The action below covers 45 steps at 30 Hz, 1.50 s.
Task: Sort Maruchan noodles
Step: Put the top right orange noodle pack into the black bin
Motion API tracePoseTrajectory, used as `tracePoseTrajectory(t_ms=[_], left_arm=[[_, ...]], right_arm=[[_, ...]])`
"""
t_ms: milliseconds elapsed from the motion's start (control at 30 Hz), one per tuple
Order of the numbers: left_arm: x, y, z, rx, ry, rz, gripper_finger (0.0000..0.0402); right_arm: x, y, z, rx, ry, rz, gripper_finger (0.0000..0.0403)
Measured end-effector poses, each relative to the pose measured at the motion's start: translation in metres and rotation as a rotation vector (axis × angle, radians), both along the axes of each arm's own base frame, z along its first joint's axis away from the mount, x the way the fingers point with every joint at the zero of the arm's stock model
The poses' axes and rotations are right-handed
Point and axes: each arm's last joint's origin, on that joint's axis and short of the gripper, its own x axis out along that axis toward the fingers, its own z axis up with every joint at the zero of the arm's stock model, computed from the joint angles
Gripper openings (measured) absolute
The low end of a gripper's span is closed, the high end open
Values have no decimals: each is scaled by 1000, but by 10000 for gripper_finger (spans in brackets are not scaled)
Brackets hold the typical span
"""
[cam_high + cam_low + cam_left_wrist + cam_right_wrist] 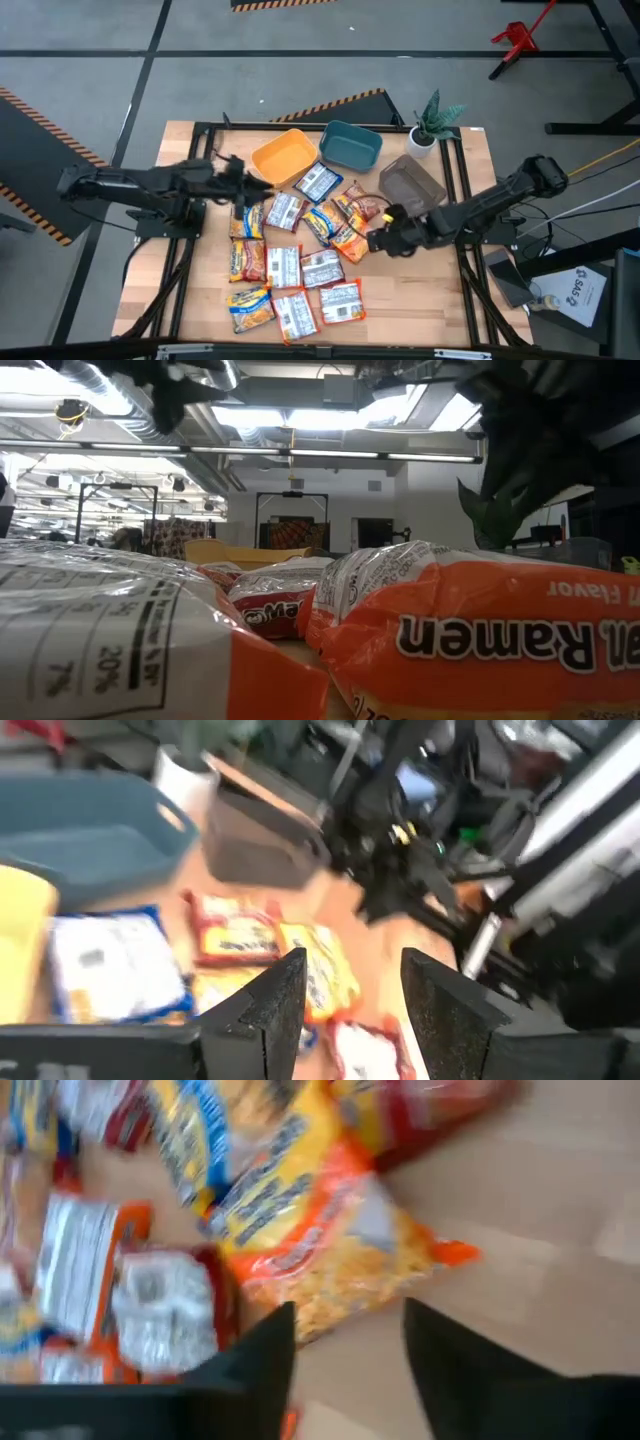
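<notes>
Several Maruchan noodle packets (300, 265), in yellow-and-blue, maroon and orange, lie flat and partly overlapping on the middle of the table. My left gripper (262, 190) (352, 990) is open above the pile's left far part, near the yellow bin. It looks across a maroon packet (235, 930) and a yellow packet (320, 965). My right gripper (372, 240) (345, 1340) is open at the pile's right edge, its fingers just short of an orange-and-yellow packet (330, 1250) (350, 243). The low view shows an orange packet (480, 630) at the right.
A yellow bin (285, 157), a teal bin (350, 145) and a grey bin (412, 183) stand along the far side of the table. A small potted plant (432, 125) sits at the far right corner. Bare wood lies right of the pile.
</notes>
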Motion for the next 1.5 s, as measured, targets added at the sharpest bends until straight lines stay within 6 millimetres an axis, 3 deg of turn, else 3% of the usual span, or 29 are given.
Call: tracePoseTrajectory(t_ms=[167, 333, 533, 1000, 1200, 1500], left_arm=[[33, 0, -14, -19, 3, -75, 181], [60, 11, -25, -68, -44, -108, 200], [77, 23, -36, -122, -69, -106, 214], [79, 28, -38, -119, -66, -67, 215], [79, 28, -38, -118, -69, -66, 215], [79, 28, -38, -117, -70, -63, 215]], right_arm=[[-13, 12, -8, -12, -82, -215, 280], [-19, 11, -25, -2, -110, -339, 324], [-13, 13, -46, -25, -119, -368, 330], [15, 25, -103, -175, -191, -383, 325], [20, 27, -104, -225, -228, -335, 278], [27, 29, -101, -190, -276, -313, 88]])
